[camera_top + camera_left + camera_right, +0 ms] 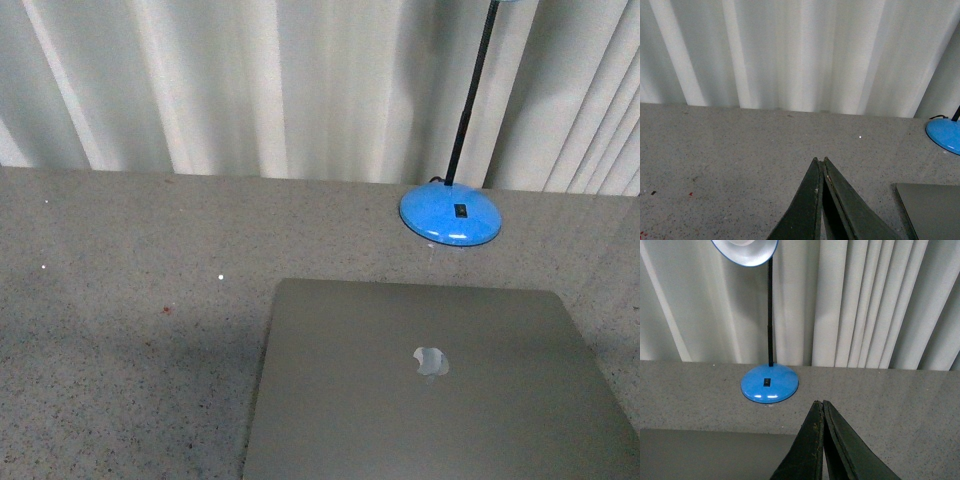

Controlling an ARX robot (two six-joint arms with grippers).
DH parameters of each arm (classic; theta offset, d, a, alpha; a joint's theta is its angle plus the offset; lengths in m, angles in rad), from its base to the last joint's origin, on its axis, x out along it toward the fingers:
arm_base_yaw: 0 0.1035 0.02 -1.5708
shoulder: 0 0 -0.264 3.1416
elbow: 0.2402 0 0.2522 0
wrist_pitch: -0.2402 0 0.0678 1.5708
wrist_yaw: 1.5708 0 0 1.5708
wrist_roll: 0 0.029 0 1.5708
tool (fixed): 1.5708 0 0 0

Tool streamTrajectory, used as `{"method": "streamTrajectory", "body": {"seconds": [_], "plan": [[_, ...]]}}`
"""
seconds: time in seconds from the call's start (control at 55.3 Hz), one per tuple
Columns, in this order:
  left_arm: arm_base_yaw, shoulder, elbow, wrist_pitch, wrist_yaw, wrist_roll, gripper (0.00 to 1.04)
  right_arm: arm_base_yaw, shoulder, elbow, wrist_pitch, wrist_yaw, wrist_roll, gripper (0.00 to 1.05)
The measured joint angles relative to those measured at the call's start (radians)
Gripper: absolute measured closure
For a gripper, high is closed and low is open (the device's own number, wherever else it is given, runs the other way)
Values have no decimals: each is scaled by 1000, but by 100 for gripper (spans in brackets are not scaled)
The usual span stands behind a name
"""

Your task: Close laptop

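Observation:
The silver-grey laptop lies flat on the speckled grey table with its lid down and the apple logo facing up. No keys or screen show. Neither arm shows in the front view. My left gripper is shut and empty, above bare table, with a corner of the laptop off to one side of it. My right gripper is shut and empty, with the laptop's lid beside and below it.
A blue desk lamp base with a black gooseneck stands just behind the laptop; it also shows in the right wrist view and the left wrist view. White curtains hang behind the table's far edge.

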State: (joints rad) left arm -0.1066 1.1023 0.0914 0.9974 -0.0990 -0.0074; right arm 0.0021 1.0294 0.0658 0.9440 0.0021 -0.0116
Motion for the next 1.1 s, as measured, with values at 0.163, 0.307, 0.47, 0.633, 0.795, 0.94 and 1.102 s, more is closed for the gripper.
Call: {"method": "streamTrajectory", "body": {"seconds": [0.163,0.307,0.47,0.633,0.795,0.94,1.102], "plan": [[48,-126,-36,-92,53,0,101,0,-123,-28,-93,0,0,102],[103,-261,-61,-198,93,0,101,0,-252,-50,-201,0,1,102],[104,-384,-63,-303,96,0,101,0,-370,-57,-304,-2,1,102],[104,-493,-64,-400,97,0,101,0,-473,-60,-397,-1,1,102],[104,-613,-64,-511,96,0,101,0,-584,-60,-502,-2,1,102],[104,-711,-64,-605,96,0,101,0,-679,-60,-592,-2,1,102],[104,-780,-64,-672,97,0,101,0,-738,-60,-650,-3,1,102]]}}
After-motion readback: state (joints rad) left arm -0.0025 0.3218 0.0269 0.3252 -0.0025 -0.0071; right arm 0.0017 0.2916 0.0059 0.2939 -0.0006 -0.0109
